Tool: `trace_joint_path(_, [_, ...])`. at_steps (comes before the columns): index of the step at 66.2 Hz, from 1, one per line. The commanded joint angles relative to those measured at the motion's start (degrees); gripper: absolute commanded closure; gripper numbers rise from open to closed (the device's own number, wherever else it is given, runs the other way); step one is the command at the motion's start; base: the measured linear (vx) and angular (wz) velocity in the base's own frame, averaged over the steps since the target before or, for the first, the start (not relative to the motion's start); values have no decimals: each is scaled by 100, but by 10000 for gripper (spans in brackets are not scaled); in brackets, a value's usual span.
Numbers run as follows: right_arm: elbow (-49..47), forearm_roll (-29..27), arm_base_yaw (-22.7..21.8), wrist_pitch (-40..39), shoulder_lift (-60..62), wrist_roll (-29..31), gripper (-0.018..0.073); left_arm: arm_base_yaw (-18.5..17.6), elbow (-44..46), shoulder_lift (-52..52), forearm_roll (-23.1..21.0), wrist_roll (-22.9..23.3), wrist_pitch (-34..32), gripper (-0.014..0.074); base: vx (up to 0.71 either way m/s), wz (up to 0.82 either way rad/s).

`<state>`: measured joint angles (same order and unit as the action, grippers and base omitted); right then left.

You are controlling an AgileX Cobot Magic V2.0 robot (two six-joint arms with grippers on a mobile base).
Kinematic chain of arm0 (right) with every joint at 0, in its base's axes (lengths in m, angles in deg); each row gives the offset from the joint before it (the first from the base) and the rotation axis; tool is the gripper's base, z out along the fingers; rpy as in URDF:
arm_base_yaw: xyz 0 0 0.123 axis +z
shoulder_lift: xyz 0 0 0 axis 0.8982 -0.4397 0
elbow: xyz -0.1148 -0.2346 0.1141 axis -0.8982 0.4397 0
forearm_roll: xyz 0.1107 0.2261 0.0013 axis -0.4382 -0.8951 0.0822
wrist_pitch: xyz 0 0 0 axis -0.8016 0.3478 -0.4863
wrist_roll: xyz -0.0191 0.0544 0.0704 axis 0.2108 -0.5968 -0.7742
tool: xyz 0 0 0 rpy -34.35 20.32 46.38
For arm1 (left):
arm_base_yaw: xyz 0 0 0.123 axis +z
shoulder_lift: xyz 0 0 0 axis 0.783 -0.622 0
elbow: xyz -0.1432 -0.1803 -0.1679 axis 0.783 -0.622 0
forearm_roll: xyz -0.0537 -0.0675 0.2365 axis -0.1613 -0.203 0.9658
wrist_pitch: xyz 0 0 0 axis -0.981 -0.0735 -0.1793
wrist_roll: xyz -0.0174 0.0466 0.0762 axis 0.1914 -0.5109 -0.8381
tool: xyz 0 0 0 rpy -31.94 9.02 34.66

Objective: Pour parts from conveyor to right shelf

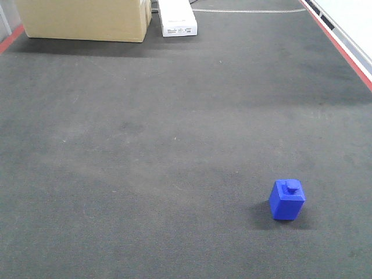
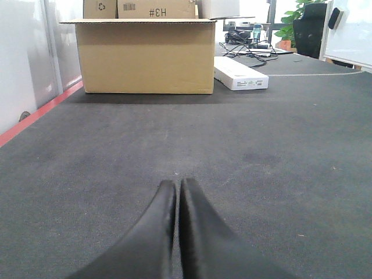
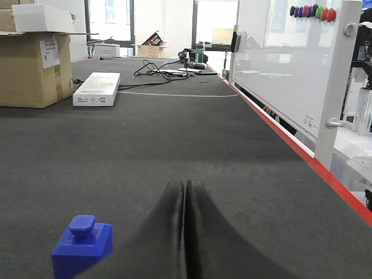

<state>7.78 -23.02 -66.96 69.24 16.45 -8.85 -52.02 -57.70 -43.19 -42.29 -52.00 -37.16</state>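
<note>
A small blue block with a knob on top (image 1: 287, 199) stands upright on the dark grey belt (image 1: 174, 145), at the near right. It also shows in the right wrist view (image 3: 83, 244), low and to the left of my right gripper (image 3: 185, 183). The right gripper is shut and empty, and the block is apart from it. My left gripper (image 2: 176, 182) is shut and empty over bare belt. Neither gripper shows in the front view. No shelf is in view.
A large cardboard box (image 1: 84, 19) stands at the far left of the belt, with a flat white box (image 1: 177, 18) beside it. A red edge strip (image 1: 343, 52) and a whiteboard (image 3: 279, 58) run along the right side. Cables (image 3: 168, 70) lie at the far end.
</note>
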Motion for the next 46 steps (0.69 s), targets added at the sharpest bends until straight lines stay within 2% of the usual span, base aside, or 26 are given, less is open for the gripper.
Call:
trace_joint_path(1, [40,10,14,-434,67,44,568,-29,112,68,-35,42,-412,603,0,0])
trace_joint_path(46, [40,10,14,-434,67,44,568,-29,112,68,-35,42,-412,603,0,0])
